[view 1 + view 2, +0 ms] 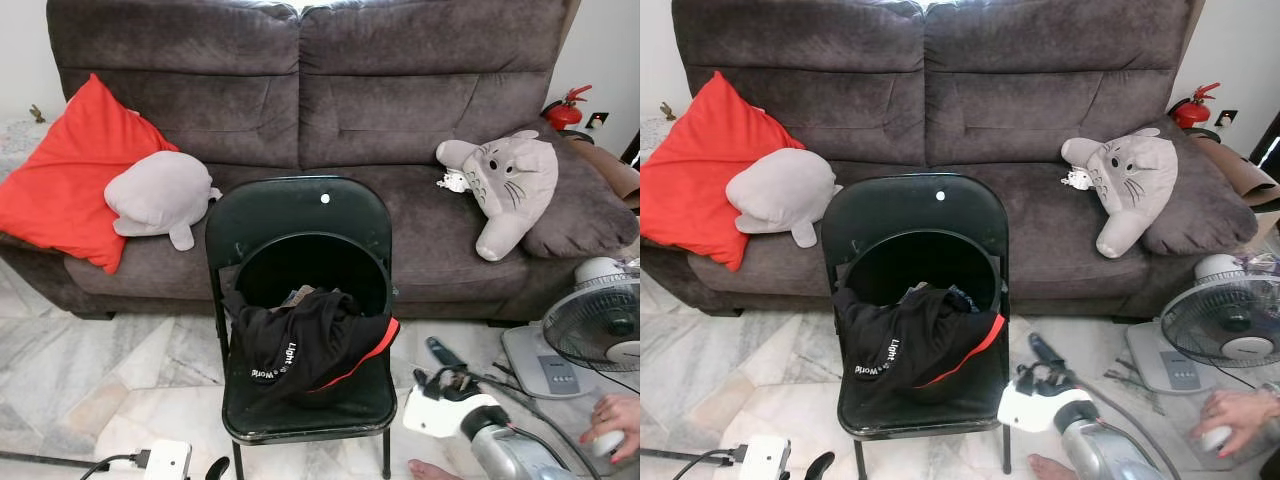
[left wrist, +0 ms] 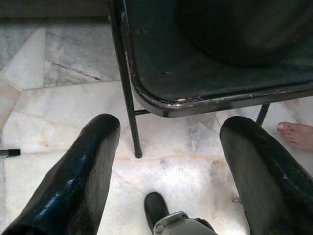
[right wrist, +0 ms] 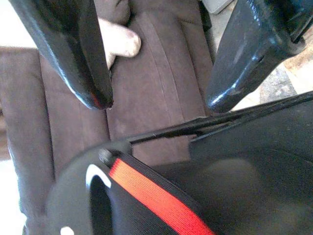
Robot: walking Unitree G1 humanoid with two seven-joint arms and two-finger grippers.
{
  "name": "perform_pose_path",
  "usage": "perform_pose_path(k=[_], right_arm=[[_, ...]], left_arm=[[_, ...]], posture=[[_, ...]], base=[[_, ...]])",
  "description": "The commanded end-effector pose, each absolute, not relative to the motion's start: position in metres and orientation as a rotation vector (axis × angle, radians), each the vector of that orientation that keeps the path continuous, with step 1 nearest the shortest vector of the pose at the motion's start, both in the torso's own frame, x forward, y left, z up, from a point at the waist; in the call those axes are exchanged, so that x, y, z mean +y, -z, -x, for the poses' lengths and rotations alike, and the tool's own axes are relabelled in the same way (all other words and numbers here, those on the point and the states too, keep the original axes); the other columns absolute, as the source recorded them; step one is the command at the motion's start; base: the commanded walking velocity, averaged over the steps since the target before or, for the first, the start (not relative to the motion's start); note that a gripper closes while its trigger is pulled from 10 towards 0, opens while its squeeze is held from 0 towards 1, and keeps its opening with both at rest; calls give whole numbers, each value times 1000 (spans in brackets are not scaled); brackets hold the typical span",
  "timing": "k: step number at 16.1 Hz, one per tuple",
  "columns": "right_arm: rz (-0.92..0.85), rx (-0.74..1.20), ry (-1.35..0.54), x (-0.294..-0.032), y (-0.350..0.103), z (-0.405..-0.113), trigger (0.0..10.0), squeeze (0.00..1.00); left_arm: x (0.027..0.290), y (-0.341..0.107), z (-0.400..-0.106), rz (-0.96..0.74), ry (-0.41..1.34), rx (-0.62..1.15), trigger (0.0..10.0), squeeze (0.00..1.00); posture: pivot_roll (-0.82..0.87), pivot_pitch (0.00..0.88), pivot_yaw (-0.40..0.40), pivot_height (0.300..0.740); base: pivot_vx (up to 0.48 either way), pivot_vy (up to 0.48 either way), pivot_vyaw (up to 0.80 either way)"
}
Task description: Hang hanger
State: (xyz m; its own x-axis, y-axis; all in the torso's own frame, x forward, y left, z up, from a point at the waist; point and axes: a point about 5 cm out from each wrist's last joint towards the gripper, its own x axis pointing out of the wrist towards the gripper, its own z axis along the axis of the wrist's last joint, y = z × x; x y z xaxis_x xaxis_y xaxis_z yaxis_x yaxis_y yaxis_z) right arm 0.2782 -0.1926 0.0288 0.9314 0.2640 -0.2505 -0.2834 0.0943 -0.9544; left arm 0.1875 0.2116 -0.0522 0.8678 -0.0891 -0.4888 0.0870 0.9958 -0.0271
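Note:
A black folding chair stands in front of the sofa. On its seat is a round black basket with a black garment with red trim draped over its front. My right gripper is low at the chair's front right corner, open, with nothing between its fingers. In the right wrist view a thin black bar crosses just past the fingertips, above the red trim; what it is I cannot tell. My left gripper hangs open below the seat's front left edge.
A grey sofa holds a red cushion, a grey plush and a grey cat plush. A floor fan stands at right, with a person's hand near its base and a bare foot beside the chair.

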Motion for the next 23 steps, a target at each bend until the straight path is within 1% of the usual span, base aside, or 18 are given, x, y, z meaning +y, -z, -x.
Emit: perform_pose_path(k=[1, 3, 4, 7, 8, 9, 10, 11, 12, 18, 23], right_arm=[[1461, 7, -448, -191, -23, -277, 10000, 0], [1529, -25, -469, -192, -21, -281, 10000, 0], [1593, -69, -452, -195, -25, -288, 10000, 0], [1637, -120, -401, -198, -32, -299, 10000, 0], [1633, -141, -396, -196, -34, -302, 10000, 898], [1629, -150, -395, -195, -36, -304, 10000, 1000], [1627, -157, -398, -192, -37, -306, 10000, 992], [1628, -168, -421, -188, -36, -308, 10000, 271], [1629, -179, -429, -185, -37, -309, 10000, 0], [1640, -259, -513, -163, -40, -316, 10000, 0], [1635, -350, -508, -156, -48, -321, 10000, 0]], left_arm=[[216, 56, -181, 14, 80, 543, 10000, 0], [216, 56, -182, 14, 78, 541, 10000, 0], [217, 56, -182, 14, 74, 538, 10000, 0], [217, 55, -182, 13, 70, 534, 10000, 0], [216, 55, -183, 14, 72, 533, 10000, 0], [216, 55, -183, 14, 73, 532, 10000, 0], [216, 55, -184, 13, 74, 532, 10000, 0], [215, 55, -184, 13, 76, 533, 10000, 0], [215, 55, -184, 12, 76, 532, 10000, 0], [217, 54, -185, 11, 67, 530, 10000, 0], [220, 55, -183, 9, 63, 533, 10000, 0]], posture=[[-111, 123, 59, 721], [-104, 127, 62, 721], [-103, 131, 62, 721], [-97, 135, 65, 721], [-94, 136, 66, 721], [-94, 137, 67, 721], [-94, 138, 67, 721], [-92, 138, 68, 721], [-89, 139, 69, 721], [-75, 139, 67, 721], [-60, 138, 64, 721]], base=[[0, 0, 0], [0, 0, 0], [0, 0, 0], [0, 0, 0], [0, 0, 0], [0, 0, 0], [0, 0, 0], [0, 0, 0], [0, 0, 0], [0, 0, 0], [0, 0, 0]])
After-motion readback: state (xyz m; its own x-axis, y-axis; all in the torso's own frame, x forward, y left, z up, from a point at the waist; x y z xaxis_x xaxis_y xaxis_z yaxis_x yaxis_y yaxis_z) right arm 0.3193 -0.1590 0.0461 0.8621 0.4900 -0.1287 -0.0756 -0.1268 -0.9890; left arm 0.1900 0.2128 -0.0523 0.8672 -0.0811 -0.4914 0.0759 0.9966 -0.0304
